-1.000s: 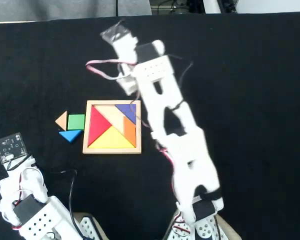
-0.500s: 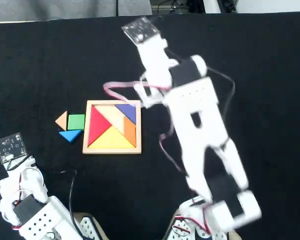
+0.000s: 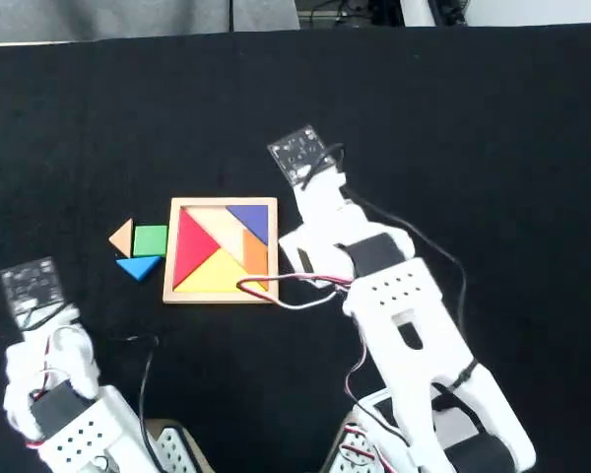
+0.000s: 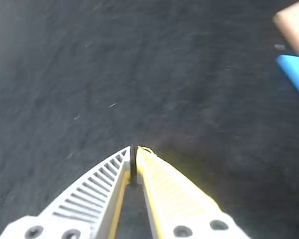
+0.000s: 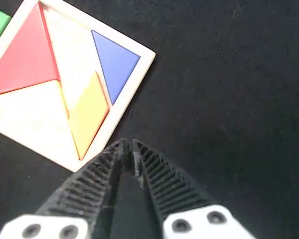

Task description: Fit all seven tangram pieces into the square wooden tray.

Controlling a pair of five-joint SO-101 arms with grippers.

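Tray: mid-table, four pieces seated, bare wood left for more.
Right pincer: mine, closed on nothing, beside the tray's right rim.
Left pincer: closed, empty.
Green square, tan triangle, blue triangle: clustered just left of the tray, likely my left's job.

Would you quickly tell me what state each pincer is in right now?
Left pincer: closed, holding nothing.
Right pincer: closed, holding nothing, at the edge of the wooden tray.
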